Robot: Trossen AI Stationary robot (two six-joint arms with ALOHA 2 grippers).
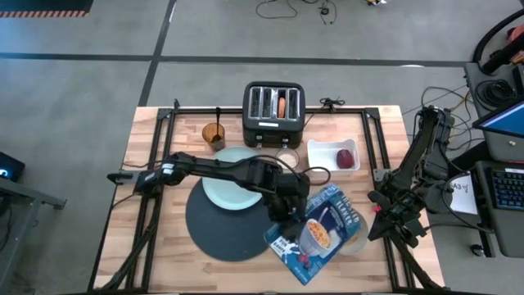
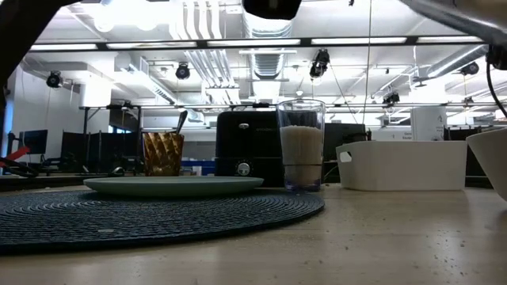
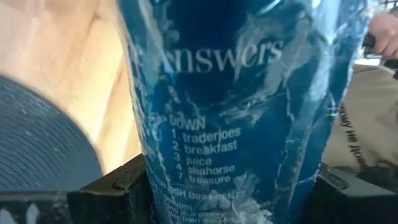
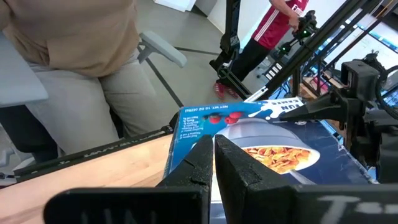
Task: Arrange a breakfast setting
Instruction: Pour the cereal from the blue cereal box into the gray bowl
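My left gripper is shut on a blue cereal box, which lies slanted over the beige bowl at the front right. The pale mint plate rests on the round dark-blue placemat. The milk glass stands behind the plate. The bagel sticks out of a toaster slot. The dark-red fruit lies in the white tray. The spoon stands in an amber glass. My right gripper is shut and empty, at the table's right, close by the box. My left gripper pinches the cereal box across its thickness near one end, with one finger on each broad face. The fingers come slanting from the table's left. The box is held off the table, tilted with its printed front up, its free end over the bowl.
The black four-slot toaster stands at the back middle. A black frame of rails runs around the table. A person sits near the table's edge beyond the box.
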